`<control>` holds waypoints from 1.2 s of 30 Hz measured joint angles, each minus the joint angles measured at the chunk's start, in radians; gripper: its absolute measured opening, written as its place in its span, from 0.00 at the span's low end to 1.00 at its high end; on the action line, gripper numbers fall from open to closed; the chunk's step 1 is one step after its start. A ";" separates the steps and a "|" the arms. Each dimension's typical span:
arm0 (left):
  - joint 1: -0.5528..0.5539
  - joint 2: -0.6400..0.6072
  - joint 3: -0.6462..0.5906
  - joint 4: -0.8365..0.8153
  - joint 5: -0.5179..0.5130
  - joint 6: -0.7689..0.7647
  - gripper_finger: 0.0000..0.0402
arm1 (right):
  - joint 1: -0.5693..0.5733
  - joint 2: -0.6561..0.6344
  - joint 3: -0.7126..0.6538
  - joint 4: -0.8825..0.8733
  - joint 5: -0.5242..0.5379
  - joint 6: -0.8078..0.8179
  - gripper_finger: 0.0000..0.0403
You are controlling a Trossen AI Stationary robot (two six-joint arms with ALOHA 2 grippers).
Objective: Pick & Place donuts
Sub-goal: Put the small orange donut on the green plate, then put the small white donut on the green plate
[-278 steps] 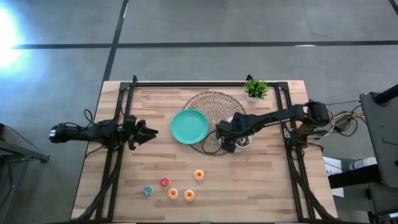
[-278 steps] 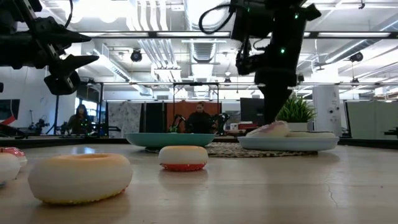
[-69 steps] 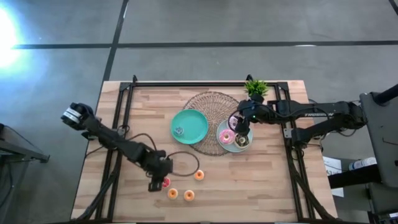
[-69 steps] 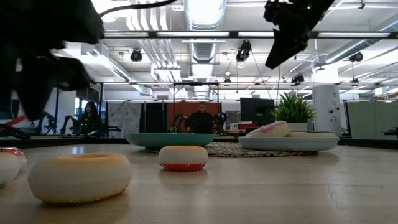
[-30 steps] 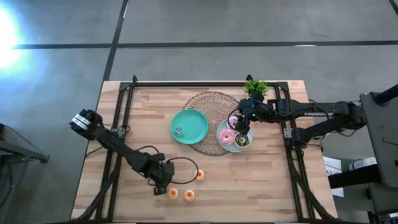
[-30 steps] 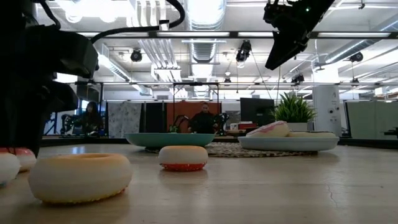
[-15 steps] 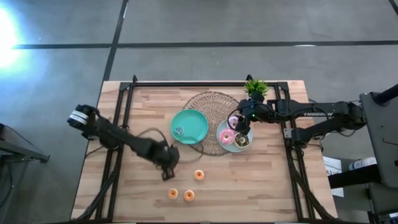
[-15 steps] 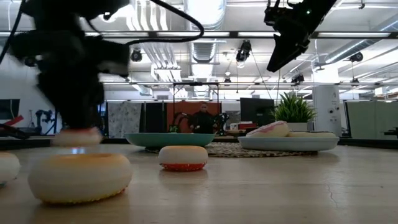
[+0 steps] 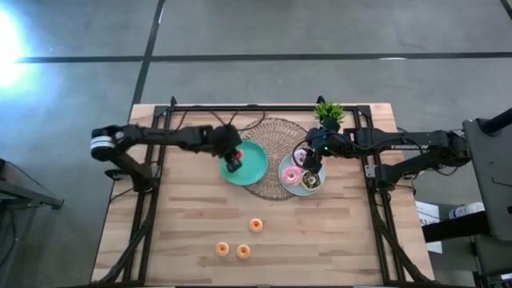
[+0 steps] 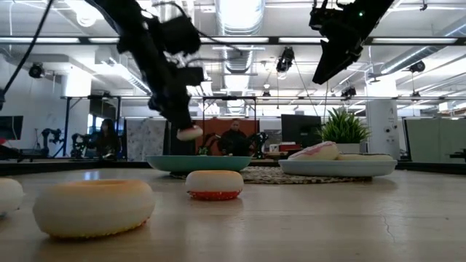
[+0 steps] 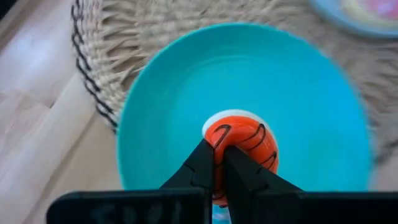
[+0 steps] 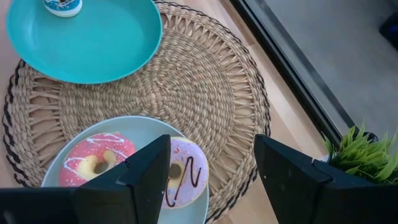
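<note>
A small red donut (image 11: 244,138) with dark drizzle hangs over the teal plate (image 9: 254,164), with my left gripper (image 11: 217,163) shut on it. In the low view the donut (image 10: 189,132) is clear above the plate's rim (image 10: 218,163). A blue donut (image 12: 62,6) lies on the teal plate. My right gripper (image 12: 211,180) hovers open above the light-blue plate (image 9: 293,186), where a pink donut (image 12: 96,163) and a lilac donut (image 12: 183,171) lie. Three orange donuts (image 9: 256,226), (image 9: 222,249), (image 9: 243,251) lie flat on the near table. My left gripper pinches one side of the red donut's ring (image 11: 225,144) between its two fingertips (image 11: 202,163). The fingers slant down from above and from the table's left. The donut hangs at the fingertips, lifted clear above the teal plate.
A round woven mat (image 9: 276,136) lies under both plates. A small potted plant (image 9: 329,114) stands at the far right. Black frame rails (image 9: 152,184) run along both table sides. Bare wood lies around the orange donuts.
My left gripper has taken hold of the red donut near the table's front, lifted it clear and swung it toward the far edge and the right. It now hangs over the teal plate. The orange donuts have stayed put.
</note>
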 joint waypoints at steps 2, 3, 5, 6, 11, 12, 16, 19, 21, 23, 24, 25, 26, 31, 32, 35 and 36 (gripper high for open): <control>0.036 0.044 0.023 -0.011 0.003 0.005 0.00 | 0.000 0.000 0.000 0.000 0.000 0.002 0.56; 0.049 0.063 0.034 -0.008 0.007 0.003 0.00 | 0.000 0.000 0.000 0.000 0.000 0.002 0.56; 0.067 0.088 0.049 -0.009 0.035 0.003 0.02 | 0.000 0.000 0.000 -0.001 0.000 0.006 0.56; 0.069 0.099 0.056 -0.009 0.054 0.002 0.04 | 0.000 0.000 0.000 -0.001 0.000 0.007 0.56; 0.066 0.118 0.077 -0.065 0.076 0.001 0.19 | 0.000 0.000 0.000 -0.001 0.000 0.010 0.56; 0.067 0.113 0.081 -0.091 0.075 -0.001 0.22 | 0.000 0.000 0.000 -0.001 0.000 0.010 0.56; 0.064 0.062 0.081 -0.124 0.067 -0.002 0.28 | 0.000 0.000 0.000 -0.001 0.000 0.010 0.56; 0.064 0.021 0.081 -0.126 0.063 0.017 0.28 | 0.000 0.000 0.000 0.000 0.000 0.010 0.56; 0.064 0.003 0.081 -0.144 0.049 0.030 0.28 | 0.000 0.000 0.000 0.000 0.000 0.010 0.56; 0.064 -0.023 0.081 -0.175 0.048 0.021 0.28 | 0.000 0.000 0.000 0.000 0.000 0.010 0.56; 0.061 -0.037 0.081 -0.182 0.053 0.019 0.28 | 0.000 0.000 0.000 0.000 0.000 0.012 0.56; 0.054 -0.051 0.081 -0.190 0.070 0.017 0.28 | 0.000 0.000 0.000 0.000 0.000 0.016 0.56; 0.044 -0.062 0.081 -0.196 0.090 0.019 0.28 | 0.000 0.000 0.000 0.001 0.000 0.023 0.56; -0.068 -0.110 0.080 -0.226 0.132 0.061 0.28 | 0.000 0.000 0.000 0.001 0.000 0.039 0.56; -0.097 -0.112 0.080 -0.238 0.132 0.070 0.28 | 0.000 0.000 0.000 0.001 0.000 0.041 0.56; -0.180 -0.110 0.079 -0.271 0.125 0.071 0.28 | 0.000 0.000 0.000 0.001 -0.001 0.056 0.56; -0.204 -0.109 0.078 -0.272 0.123 0.064 0.28 | 0.000 0.000 0.000 0.002 -0.003 0.060 0.56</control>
